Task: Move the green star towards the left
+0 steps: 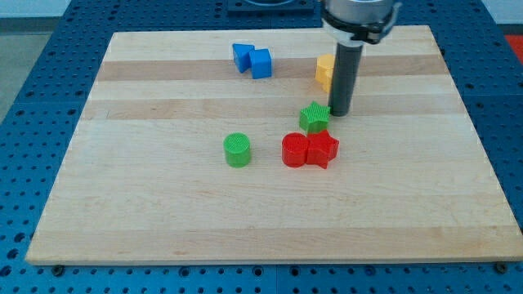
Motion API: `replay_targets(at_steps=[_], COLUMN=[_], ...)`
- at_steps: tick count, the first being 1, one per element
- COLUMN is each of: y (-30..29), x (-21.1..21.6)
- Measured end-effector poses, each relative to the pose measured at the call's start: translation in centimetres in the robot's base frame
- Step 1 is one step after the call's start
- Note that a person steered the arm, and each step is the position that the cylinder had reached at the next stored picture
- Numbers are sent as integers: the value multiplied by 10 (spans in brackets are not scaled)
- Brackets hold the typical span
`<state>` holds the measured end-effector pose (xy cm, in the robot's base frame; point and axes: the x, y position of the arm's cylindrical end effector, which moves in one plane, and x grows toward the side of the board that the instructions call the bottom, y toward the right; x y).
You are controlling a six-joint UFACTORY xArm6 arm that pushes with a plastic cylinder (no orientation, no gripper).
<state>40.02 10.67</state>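
The green star [314, 118] lies on the wooden board [163, 212], right of the middle. My tip [339, 113] stands just to the star's right, touching or nearly touching its right edge. The dark rod rises from there to the view's top. Directly below the star sit a red cylinder [294, 150] and a red star [322, 149], side by side and touching each other.
A green cylinder [237, 150] stands left of the red pair. Two blue blocks [252, 60] sit together near the board's top edge. A yellow block [325, 72] is partly hidden behind the rod. A blue perforated table surrounds the board.
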Motion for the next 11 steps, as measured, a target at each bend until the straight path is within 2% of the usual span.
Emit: replay_targets(at_steps=[1, 3, 4, 6, 8, 9, 10, 11], y=[0, 7, 6, -51, -138, -137, -108, -131], x=[4, 51, 47, 10, 8, 5, -19, -48])
